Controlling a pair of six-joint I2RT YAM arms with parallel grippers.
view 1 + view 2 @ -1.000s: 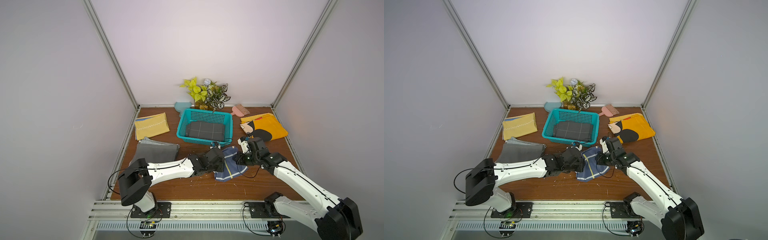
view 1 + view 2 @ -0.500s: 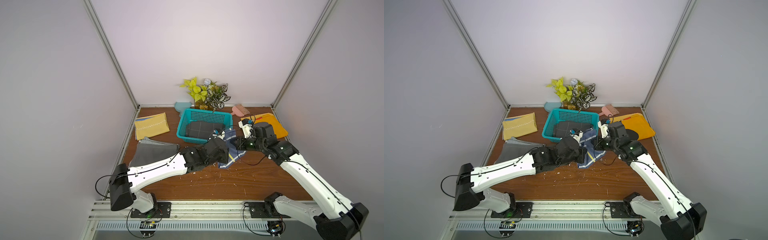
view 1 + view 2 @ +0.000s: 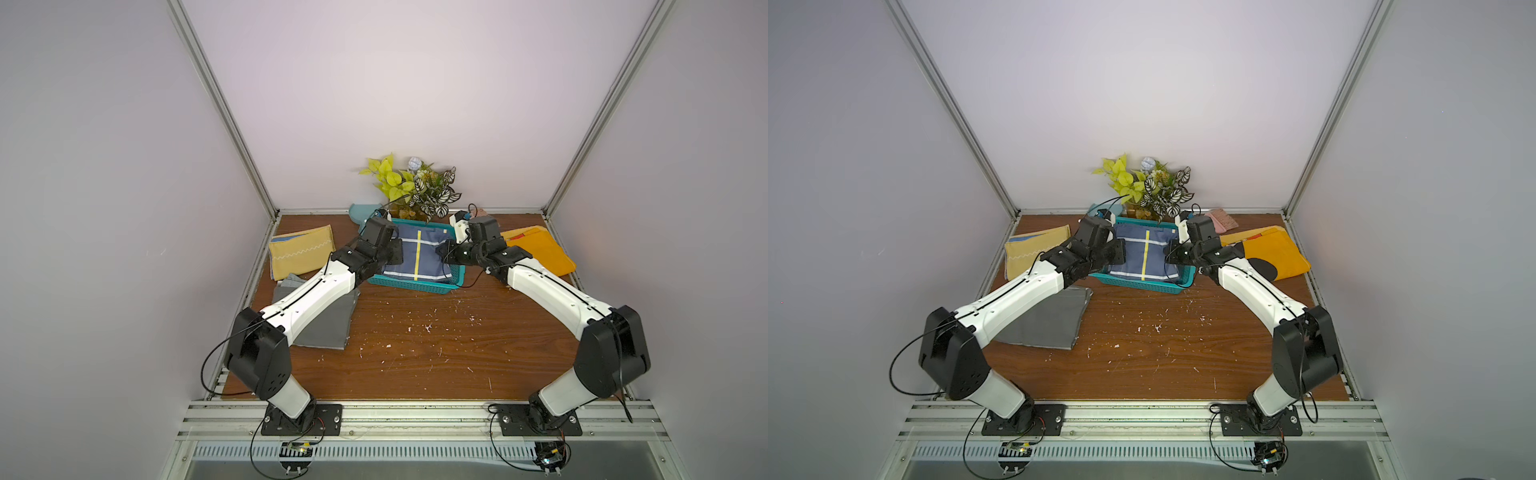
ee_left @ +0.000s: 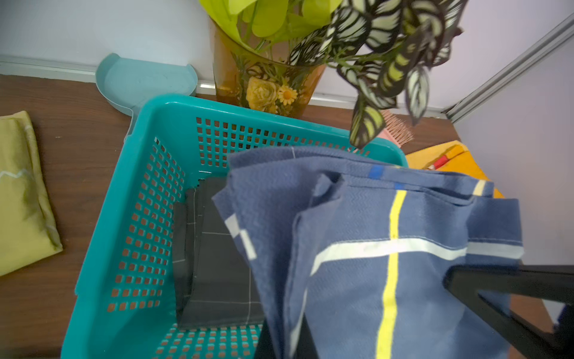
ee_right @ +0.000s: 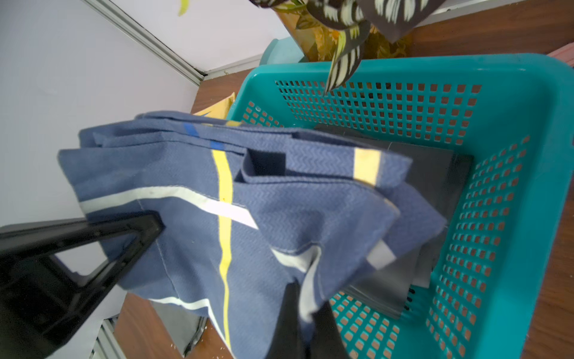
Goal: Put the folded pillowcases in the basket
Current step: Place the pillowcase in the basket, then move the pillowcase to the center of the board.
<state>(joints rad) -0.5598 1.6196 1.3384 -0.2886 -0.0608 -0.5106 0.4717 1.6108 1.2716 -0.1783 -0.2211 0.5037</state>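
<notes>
Two arms: both reach forward from the near rail and meet over the basket [image 3: 415,287], one from each side, wrists facing each other.
Left end effector [image 3: 394,258]: closed, pinching the left edge of the pillowcase [image 3: 419,257].
Right end effector [image 3: 444,254]: closed, pinching the right edge of the same cloth.
Pillowcase position: held spread between the two end effectors, above the basket's opening; the wrist views show it hanging clear of the basket floor.
Basket: teal, perforated walls and bottom, standing on the counter [image 3: 415,353] towards the back wall.
Inside the basket: a dark grey folded cloth [image 4: 217,264] with thin pale grid lines lies on the bottom, under the pillowcase.
Behind: a vase of leaves [image 3: 415,187] stands just behind the far rim, one striped leaf drooping over it; a pale blue dustpan [image 4: 146,80] and a pink brush [image 3: 1223,219] lie near it.
Left side: a yellow cloth [image 3: 301,253] and a grey cloth [image 3: 328,324], the grey one partly under the left arm.
Right side: an orange cloth [image 3: 540,249] beside the right arm.
Counter surface: brown wood, scattered with white specks.
Pillowcase look: blue herringbone weave, one yellow stripe crossed by white stripes, folded in several layers, edges sagging and rumpled.
</notes>
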